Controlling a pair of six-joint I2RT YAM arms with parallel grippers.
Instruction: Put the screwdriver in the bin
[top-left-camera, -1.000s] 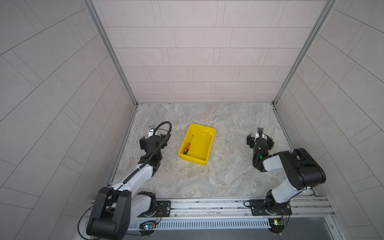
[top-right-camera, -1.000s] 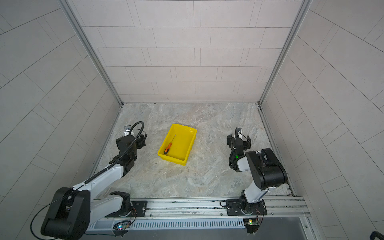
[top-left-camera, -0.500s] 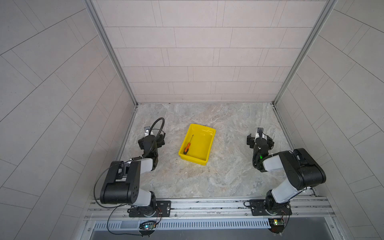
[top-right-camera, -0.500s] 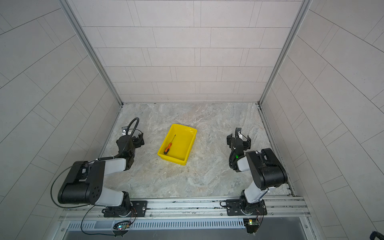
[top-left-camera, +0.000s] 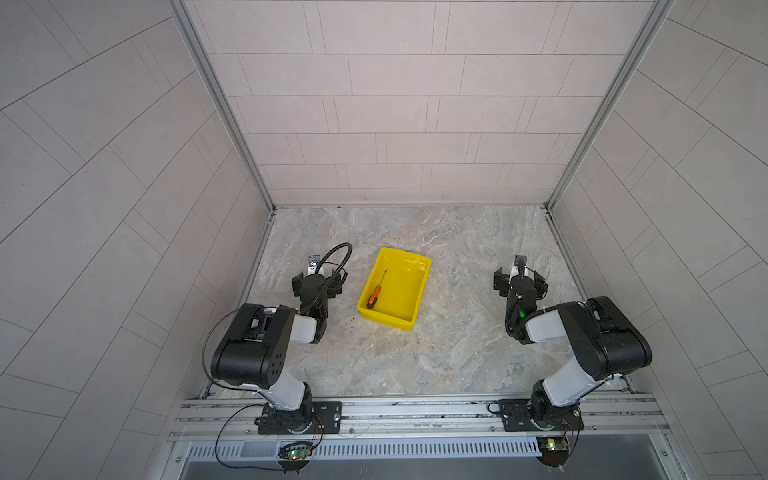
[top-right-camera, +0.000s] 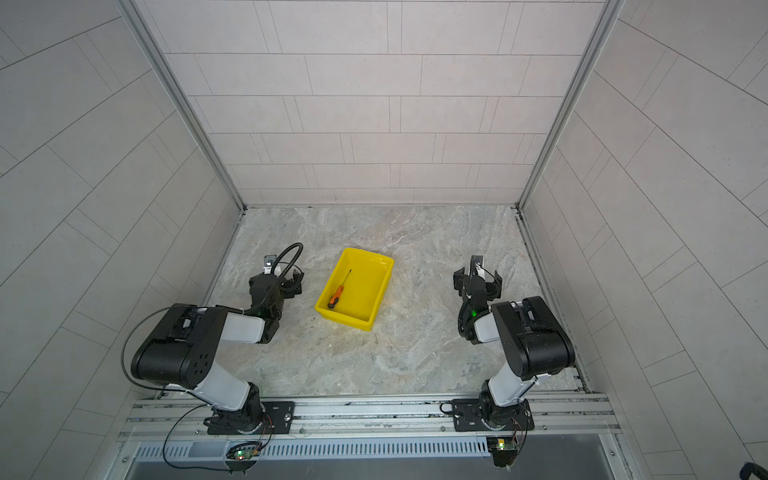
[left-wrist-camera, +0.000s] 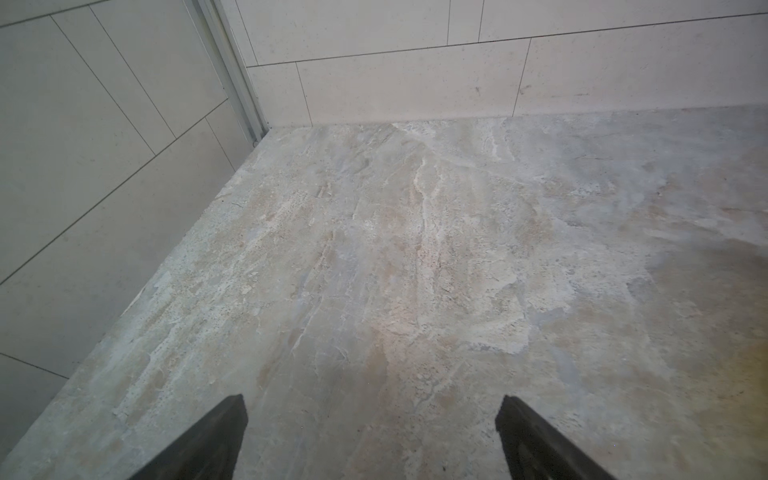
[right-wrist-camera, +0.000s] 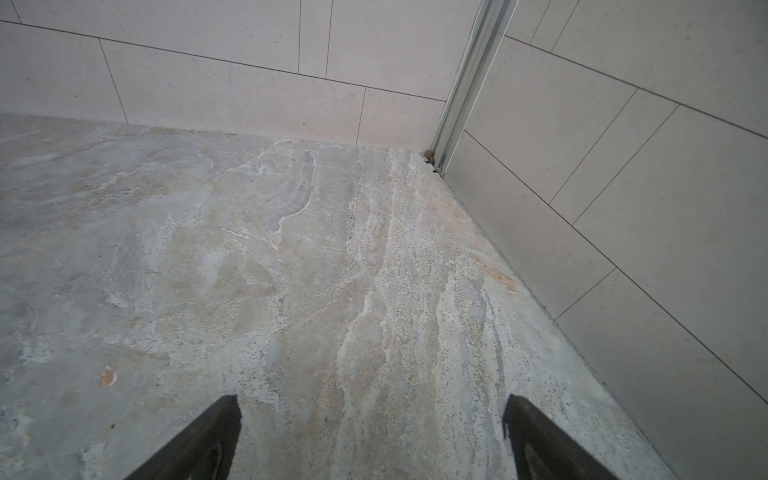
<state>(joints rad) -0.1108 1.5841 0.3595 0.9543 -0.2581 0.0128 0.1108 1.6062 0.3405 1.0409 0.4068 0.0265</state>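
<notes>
The orange-handled screwdriver (top-left-camera: 375, 293) (top-right-camera: 337, 293) lies inside the yellow bin (top-left-camera: 420, 286) (top-right-camera: 382, 286) near its left wall, shaft pointing to the back. In both top views the bin sits mid-table. My left gripper (top-left-camera: 318, 278) (top-right-camera: 277, 277) rests low to the left of the bin, open and empty. My right gripper (top-left-camera: 519, 277) (top-right-camera: 478, 276) rests far to the right of the bin, open and empty. Each wrist view shows two dark fingertips wide apart over bare stone: left gripper (left-wrist-camera: 372, 405), right gripper (right-wrist-camera: 371, 405). Neither wrist view shows the bin or the screwdriver.
The stone tabletop (top-left-camera: 415, 357) is walled by tiled panels at the back and both sides. A metal rail (top-left-camera: 415, 411) with both arm bases runs along the front edge. A black cable (top-left-camera: 338, 253) loops above the left wrist.
The left arm has folded back toward its base, its gripper staying low left of the bin. The right arm, the bin and the screwdriver have not moved.
</notes>
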